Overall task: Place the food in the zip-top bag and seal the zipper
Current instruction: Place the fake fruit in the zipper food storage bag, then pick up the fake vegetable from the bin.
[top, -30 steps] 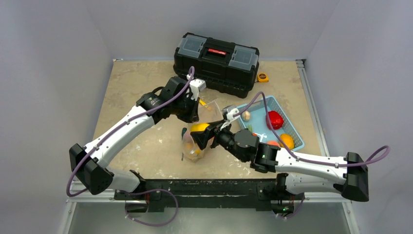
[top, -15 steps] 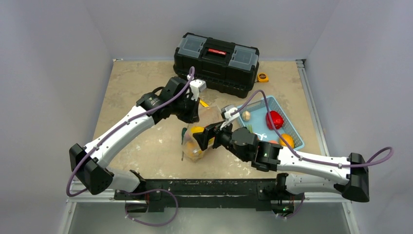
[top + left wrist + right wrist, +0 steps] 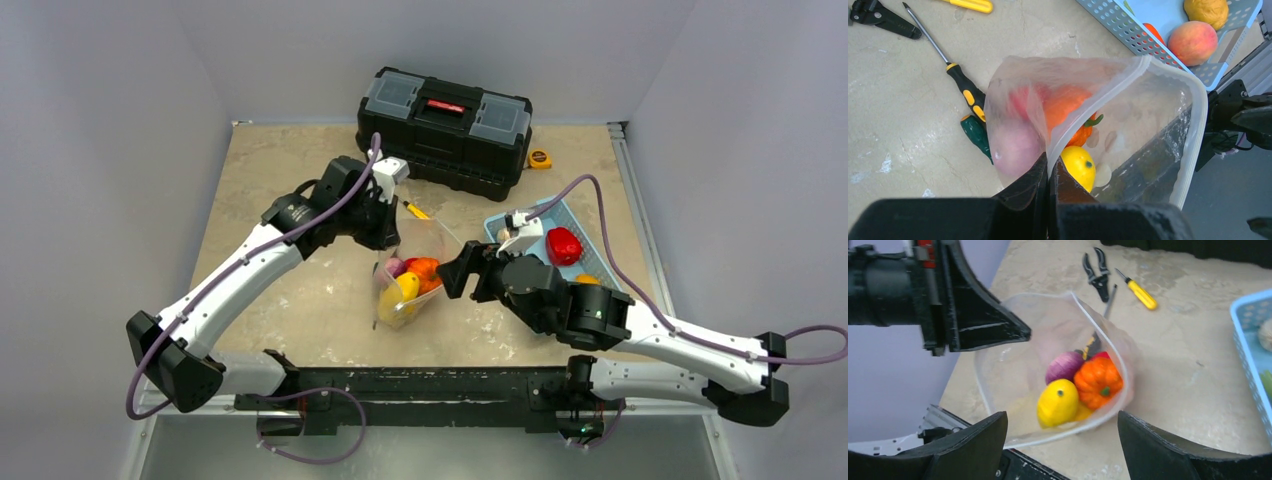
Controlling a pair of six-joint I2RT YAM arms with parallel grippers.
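The clear zip-top bag [image 3: 412, 275] lies open at mid-table. My left gripper [image 3: 388, 230] is shut on its rim and holds the mouth up; in the left wrist view the fingers [image 3: 1049, 172] pinch the bag's [image 3: 1143, 115] edge. The zipper strip [image 3: 1199, 125] runs along the open rim. Inside lie a yellow lemon [image 3: 1058, 402], an orange pumpkin [image 3: 1098, 382], a purple onion [image 3: 1064, 366] and something red behind them. My right gripper [image 3: 452, 272] is open and empty, just right of the bag's mouth [image 3: 1060, 419].
A light blue basket [image 3: 603, 283] at the right holds a red pepper [image 3: 564, 245], an orange piece [image 3: 588, 281] and a peach [image 3: 1193, 42]. A black toolbox [image 3: 445, 128] and a tape measure [image 3: 540, 158] stand at the back. Screwdrivers [image 3: 965, 92] and pliers [image 3: 1096, 270] lie by the bag.
My right gripper held the yellow lemon over the bag; the lemon now lies inside, and the gripper has drawn back to the right, open. The left arm shifted slightly left with the rim.
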